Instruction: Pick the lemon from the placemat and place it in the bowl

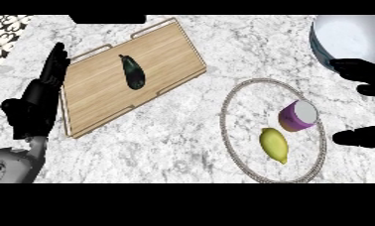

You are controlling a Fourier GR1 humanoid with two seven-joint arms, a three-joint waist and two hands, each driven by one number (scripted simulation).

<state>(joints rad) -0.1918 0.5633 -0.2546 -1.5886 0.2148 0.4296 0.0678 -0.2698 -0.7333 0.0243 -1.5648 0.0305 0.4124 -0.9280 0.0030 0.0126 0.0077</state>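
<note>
Marbled grey-white desk (pixel 183 136) fills the head view, with a strip of patterned dark-and-white surface at the upper left corner.

Item 1: a round placemat (pixel 228 102) with a braided rim lies at the lower right of centre. On it rests the lemon (pixel 274 144), lying on its side in the lower middle of the mat, untouched by either hand. Just above and to its right, also on the mat, stands a purple cup (pixel 298 116) with a pale top; it appears just apart from the lemon.

Item 2: the bowl (pixel 343 39), white inside with a darker outer wall, sits at the upper right corner, partly cut by the view's edge, well apart from the lemon.

Item 3: a wooden cutting board (pixel 161 46) with slot handles lies tilted at upper left. An eggplant (pixel 132 72) rests on its middle.

Left hand (pixel 40 98): at the view's left edge beside the board, fingers straight and pointing up, holding nothing.

Right hand (pixel 355 69): only dark fingertips show at the right edge, some over the bowl's lower rim, another near the placemat's right side. Spread apart, they grasp nothing.
</note>
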